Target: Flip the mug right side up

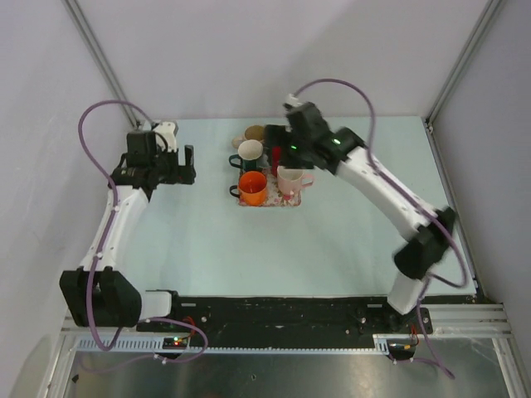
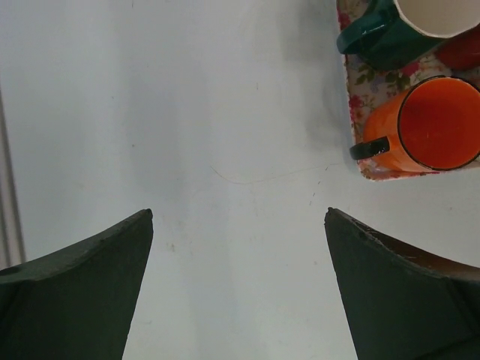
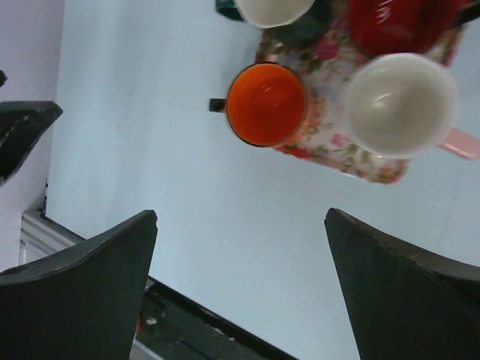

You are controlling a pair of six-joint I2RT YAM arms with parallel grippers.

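A pink mug [image 1: 290, 179] [image 3: 401, 105] stands mouth up, white inside, on the near right corner of a floral tray [image 1: 284, 201] [image 3: 330, 60]. Its handle points right. My right gripper [image 1: 277, 141] [image 3: 240, 217] hovers over the tray, open and holding nothing, with the pink mug ahead and to the right of its fingers. Left of the tray, my left gripper [image 1: 189, 164] [image 2: 238, 214] is open over bare table.
The tray also carries an orange mug [image 1: 253, 187] [image 2: 439, 124] [image 3: 266, 103], a green mug with a white inside [image 1: 250, 153] [image 2: 390, 34] and a red mug [image 3: 397, 22]. A tan cup [image 1: 254, 132] sits just behind them. The table's black front rail [image 3: 195, 322] shows below.
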